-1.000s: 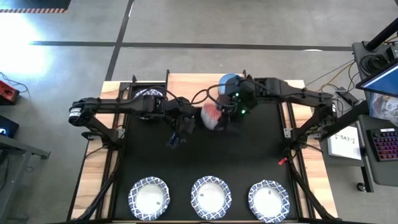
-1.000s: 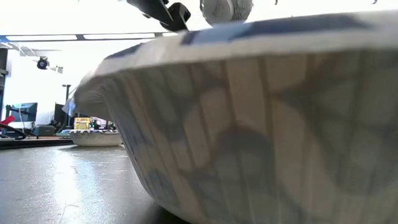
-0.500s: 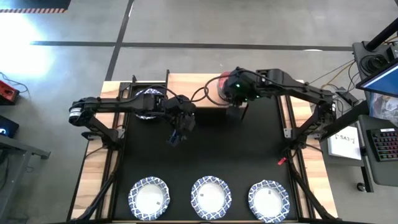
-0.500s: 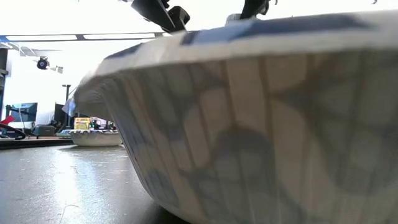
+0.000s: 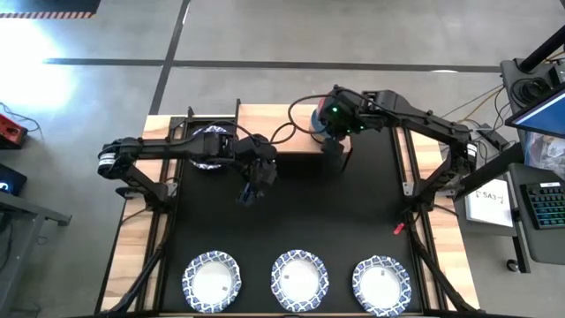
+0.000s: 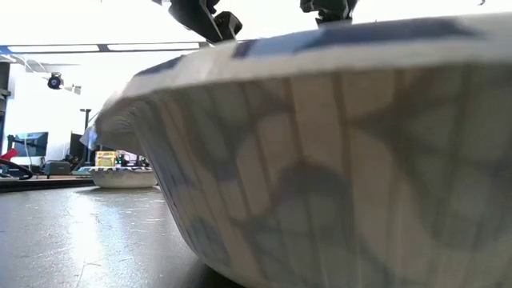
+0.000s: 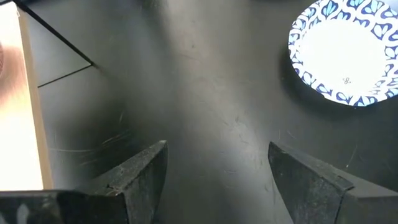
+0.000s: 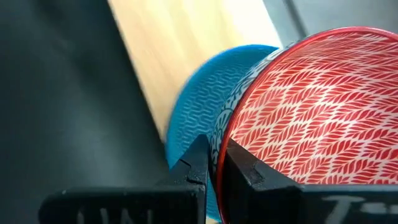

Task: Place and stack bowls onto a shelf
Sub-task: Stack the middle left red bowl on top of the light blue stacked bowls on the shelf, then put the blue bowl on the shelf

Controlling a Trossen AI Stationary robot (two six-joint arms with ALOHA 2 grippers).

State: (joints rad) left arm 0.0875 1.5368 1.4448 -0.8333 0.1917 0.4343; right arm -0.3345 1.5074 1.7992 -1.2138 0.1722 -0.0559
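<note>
My right gripper (image 8: 213, 165) is shut on a red bowl (image 8: 311, 106) with a leaf pattern inside. It holds the bowl over the light-wood shelf (image 8: 155, 37) at the table's far middle, close beside a blue bowl (image 8: 193, 106) that sits on the shelf. Whether the two bowls touch cannot be told. My left gripper (image 5: 250, 190) hangs open over the black mat left of centre, with nothing between its fingers (image 7: 137, 174). Three white bowls with blue rims (image 5: 298, 279) sit along the near edge. Another (image 5: 210, 141) lies under the left arm. My right gripper pinches the red bowl's rim (image 8: 219, 146), one finger inside the bowl and one outside. The fingers slant down toward the table's left side. The bowl is tilted, with its inside facing back along the fingers.
The black mat (image 5: 335, 221) has free room in the middle. In the low view one white bowl (image 6: 336, 152) stands right before the camera and hides most of the table; another (image 6: 124, 178) shows far off. Beyond the table's right side stand a desk and a keyboard (image 5: 547, 208).
My right gripper has carried the red bowl from over the mat's far middle toward the table's far edge, over the shelf by the blue bowl. It has swung about on the way and stayed shut on the bowl.
</note>
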